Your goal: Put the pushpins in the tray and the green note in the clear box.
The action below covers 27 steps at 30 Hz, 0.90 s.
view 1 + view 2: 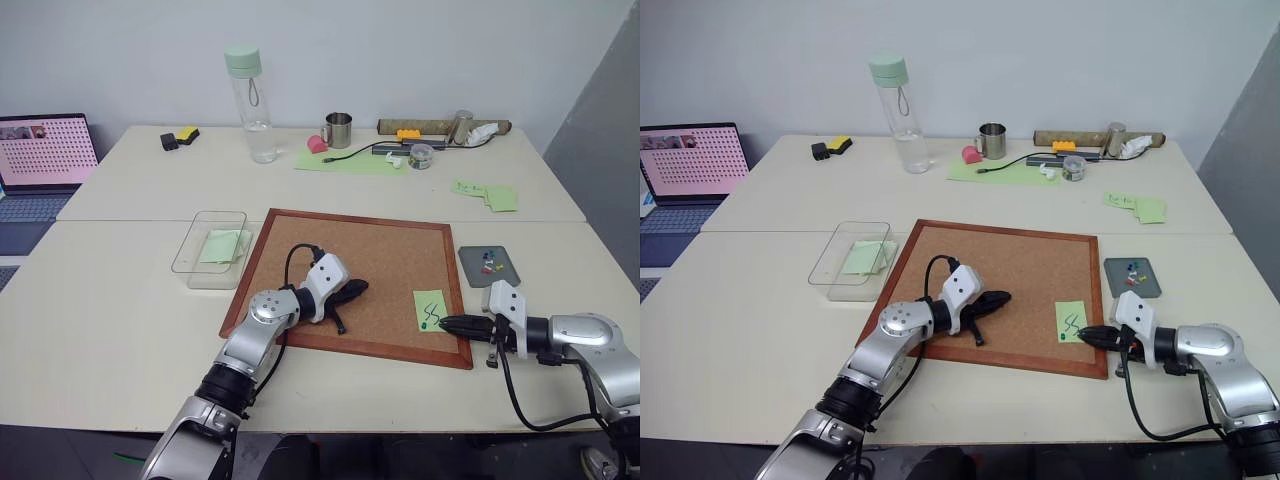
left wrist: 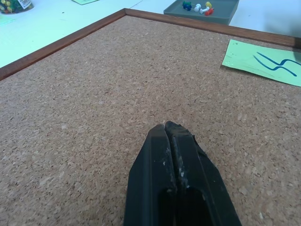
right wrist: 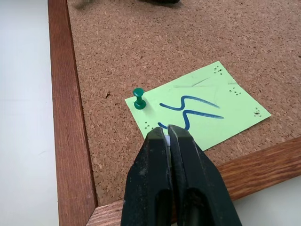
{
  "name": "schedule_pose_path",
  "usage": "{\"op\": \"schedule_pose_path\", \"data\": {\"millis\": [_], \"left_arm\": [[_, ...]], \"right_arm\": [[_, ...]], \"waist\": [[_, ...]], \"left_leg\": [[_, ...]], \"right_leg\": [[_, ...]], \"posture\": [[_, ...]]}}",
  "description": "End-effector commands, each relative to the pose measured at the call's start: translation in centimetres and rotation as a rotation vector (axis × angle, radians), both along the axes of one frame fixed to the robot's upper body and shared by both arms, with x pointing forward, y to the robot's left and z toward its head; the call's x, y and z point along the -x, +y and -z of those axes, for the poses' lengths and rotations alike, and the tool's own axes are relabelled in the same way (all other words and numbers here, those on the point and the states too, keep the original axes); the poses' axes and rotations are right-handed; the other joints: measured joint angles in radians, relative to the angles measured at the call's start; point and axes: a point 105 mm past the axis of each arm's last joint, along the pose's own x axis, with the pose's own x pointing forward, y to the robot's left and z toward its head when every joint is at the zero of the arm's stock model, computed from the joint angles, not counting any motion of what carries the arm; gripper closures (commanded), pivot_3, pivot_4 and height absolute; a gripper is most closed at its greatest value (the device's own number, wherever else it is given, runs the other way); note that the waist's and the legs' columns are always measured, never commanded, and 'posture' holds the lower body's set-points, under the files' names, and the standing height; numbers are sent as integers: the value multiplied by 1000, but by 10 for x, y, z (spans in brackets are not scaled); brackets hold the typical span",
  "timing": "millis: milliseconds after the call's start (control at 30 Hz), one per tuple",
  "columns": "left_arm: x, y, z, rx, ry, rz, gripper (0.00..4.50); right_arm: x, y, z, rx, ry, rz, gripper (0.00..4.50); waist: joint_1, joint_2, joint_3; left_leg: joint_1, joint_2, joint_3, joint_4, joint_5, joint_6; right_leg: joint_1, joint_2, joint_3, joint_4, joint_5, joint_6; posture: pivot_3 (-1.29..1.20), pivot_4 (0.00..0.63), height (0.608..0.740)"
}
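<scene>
1. Cork board [image 1: 370, 265], grainy face, wood frame, lower centre; its middle lies bare.
2. Green note [image 3: 197, 106], square paper with a squiggle, at the board's lower-right corner, just beside the frame; 1 dark green pushpin [image 3: 138, 99] stands in it.
3. Right pincer [image 3: 168, 131]: fingers pressed together at the note's near edge (whether anything is caught, cannot tell).
4. Left pincer [image 2: 168, 127]: closed, empty, over bare cork.
5. Tray [image 1: 505, 275], grey, right of board, on the worktop [image 1: 120, 330].
6. Clear box [image 1: 185, 262], left of board.
</scene>
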Motion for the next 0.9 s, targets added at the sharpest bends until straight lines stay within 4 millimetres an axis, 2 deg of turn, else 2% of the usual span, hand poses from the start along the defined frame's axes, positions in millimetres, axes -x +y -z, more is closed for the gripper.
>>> {"op": "schedule_pose_path", "data": {"millis": [33,367,467,567,633,833,900], "left_arm": [[2,13,24,-63,73,-41,4500],[1,12,25,-64,76,-48,4500],[1,12,25,-63,76,-47,4500],[0,11,25,-63,74,-45,4500],[0,10,25,-62,73,-45,4500],[1,12,24,-60,72,-50,4500],[1,12,24,-59,71,-52,4500]], "right_arm": [[-6,-2,-33,-62,-85,23,4430],[-16,-12,-60,-126,-127,113,4430],[-38,-32,-67,-99,-189,249,4430],[-65,-60,-70,-41,-254,443,4430],[-75,-71,-69,-36,-250,521,4430],[-85,-86,-46,14,-178,600,4430],[-87,-90,-39,29,-168,619,4043]], "waist": [[0,0,0],[1,0,0],[0,0,0],[2,0,0],[2,0,0],[2,0,0],[1,1,0]], "left_leg": [[0,0,0,0,0,0],[0,0,-1,0,0,0],[0,0,0,0,0,0],[0,0,-1,0,0,0],[0,0,-1,0,0,0],[0,0,0,0,0,0],[0,0,0,0,0,0]], "right_leg": [[0,0,0,0,0,0],[0,0,-1,0,0,0],[0,0,0,-1,0,0],[1,0,-1,0,0,0],[0,0,-1,-1,0,0],[0,0,0,-1,0,0],[1,0,0,-1,0,0]], "posture": [[0,150,740],[0,150,740],[0,150,740],[0,150,740],[0,150,740],[0,150,740],[0,150,740]]}}
